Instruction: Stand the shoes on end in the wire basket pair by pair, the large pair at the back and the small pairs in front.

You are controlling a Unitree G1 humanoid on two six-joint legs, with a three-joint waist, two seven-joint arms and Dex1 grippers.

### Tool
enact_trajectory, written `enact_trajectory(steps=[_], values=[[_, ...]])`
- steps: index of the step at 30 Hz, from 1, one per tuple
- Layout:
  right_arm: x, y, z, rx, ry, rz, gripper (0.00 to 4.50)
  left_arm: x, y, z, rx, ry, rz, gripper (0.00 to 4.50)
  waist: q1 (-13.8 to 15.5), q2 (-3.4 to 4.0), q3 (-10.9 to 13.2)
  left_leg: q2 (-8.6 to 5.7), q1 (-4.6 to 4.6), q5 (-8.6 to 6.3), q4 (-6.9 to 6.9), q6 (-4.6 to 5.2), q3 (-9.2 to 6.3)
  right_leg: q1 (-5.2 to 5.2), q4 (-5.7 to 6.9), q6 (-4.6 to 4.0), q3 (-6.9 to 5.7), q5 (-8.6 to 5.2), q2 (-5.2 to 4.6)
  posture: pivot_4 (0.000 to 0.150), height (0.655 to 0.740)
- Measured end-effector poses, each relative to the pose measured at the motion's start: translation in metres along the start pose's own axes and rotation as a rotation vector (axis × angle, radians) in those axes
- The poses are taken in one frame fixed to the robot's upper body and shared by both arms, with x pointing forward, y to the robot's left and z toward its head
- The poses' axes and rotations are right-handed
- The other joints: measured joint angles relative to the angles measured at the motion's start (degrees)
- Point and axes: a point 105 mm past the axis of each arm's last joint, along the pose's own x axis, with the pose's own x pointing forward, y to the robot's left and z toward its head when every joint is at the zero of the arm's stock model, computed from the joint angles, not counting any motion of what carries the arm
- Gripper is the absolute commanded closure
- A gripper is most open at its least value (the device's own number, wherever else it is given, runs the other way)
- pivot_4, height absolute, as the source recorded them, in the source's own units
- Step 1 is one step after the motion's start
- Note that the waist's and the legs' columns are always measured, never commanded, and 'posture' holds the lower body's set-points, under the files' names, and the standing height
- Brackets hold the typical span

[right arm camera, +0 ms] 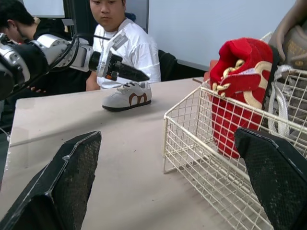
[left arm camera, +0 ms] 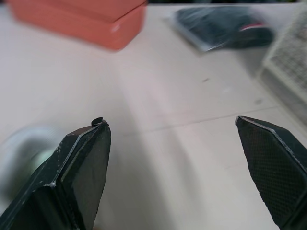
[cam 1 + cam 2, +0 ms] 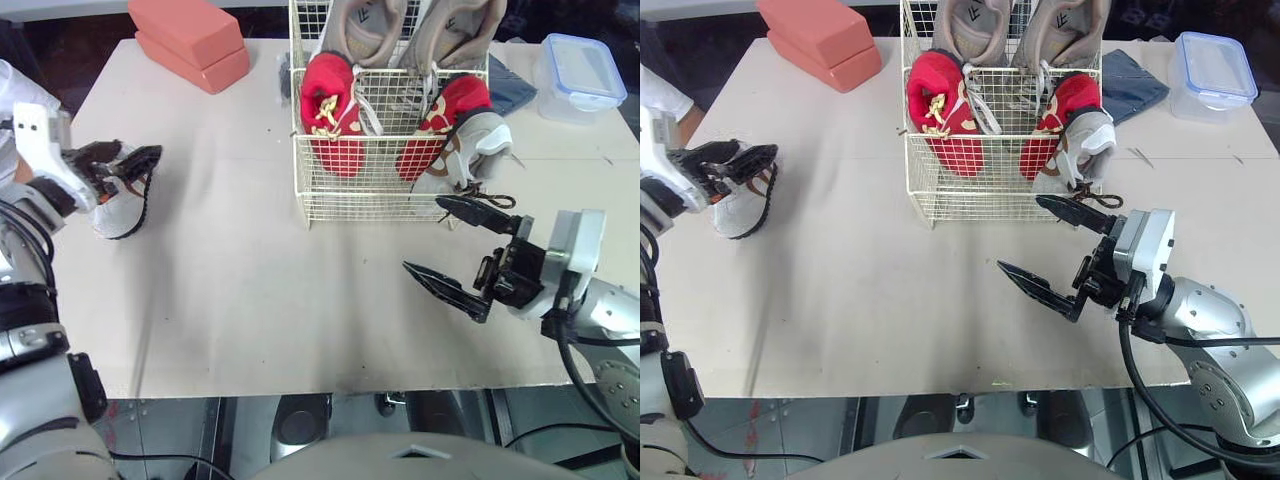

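Two grey mesh shoes (image 3: 372, 28) upright at back of white wire basket (image 3: 360, 200), red fabric pair (image 3: 330, 110) in front; white shoe (image 3: 118, 212) flat on beige surface (image 3: 250, 300) by spread left gripper (image 2: 169, 120); right gripper (image 3: 422, 233) spread before basket

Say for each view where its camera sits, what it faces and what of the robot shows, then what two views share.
Left eye: on the head, looking down at the table, left gripper and right gripper showing.
Right eye: beside it, same scene.
Left wrist: along its open fingers toward the box.
Right wrist: along its open fingers toward the basket.
Shared: the white shoe, head and right wrist views.
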Motion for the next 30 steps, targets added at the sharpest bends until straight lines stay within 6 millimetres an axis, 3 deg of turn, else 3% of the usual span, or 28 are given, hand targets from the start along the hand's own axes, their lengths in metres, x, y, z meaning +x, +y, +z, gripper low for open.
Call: enact_trajectory(steps=[4,12,17,24,28,30], values=[[0.003,0.001,-0.003,-0.015,-0.008,0.013,0.11,0.007,0.017,0.004,-0.006,0.022,0.075,0.0,-0.1,-0.01,-0.01,-0.03,-0.01,0.0,0.04,0.0,0.03,0.0,0.04,0.0,0.02,0.0,-0.01,0.15,0.686],[0.003,0.001,-0.006,-0.042,-0.006,-0.015,0.11,0.002,0.052,-0.028,0.0,0.122,0.305,0.0,-0.38,-0.08,0.0,0.01,-0.01,0.14,0.03,-0.24,0.11,-0.04,0.04,-0.04,0.04,0.03,0.01,0.15,0.686],[0.004,0.002,-0.009,-0.04,-0.002,-0.017,0.11,0.002,0.053,-0.042,-0.002,0.16,0.312,0.0,-0.19,-0.22,-0.07,0.02,-0.03,0.13,0.07,-0.23,0.17,-0.01,0.07,-0.03,-0.05,0.02,-0.04,0.15,0.686],[0.004,0.001,-0.01,-0.042,-0.002,-0.023,0.11,0.008,0.049,-0.027,0.064,0.119,0.285,0.0,-0.45,-0.28,-0.1,0.01,-0.02,0.14,0.09,-0.24,0.17,-0.03,0.09,-0.07,0.01,0.05,-0.03,0.15,0.686],[0.003,-0.001,-0.012,-0.041,0.004,-0.028,0.0,0.008,0.049,-0.027,0.061,0.117,0.286,1.06,-0.39,-0.28,-0.1,0.02,-0.02,0.14,0.08,-0.25,0.18,-0.03,0.09,-0.07,-0.02,0.05,-0.02,0.15,0.686],[0.003,-0.001,-0.012,-0.046,0.004,-0.027,0.0,0.008,0.049,-0.026,0.059,0.115,0.287,2.18,-0.34,-0.29,-0.1,0.02,-0.02,0.14,0.09,-0.24,0.18,-0.02,0.09,-0.07,-0.01,0.04,-0.03,0.15,0.686]])
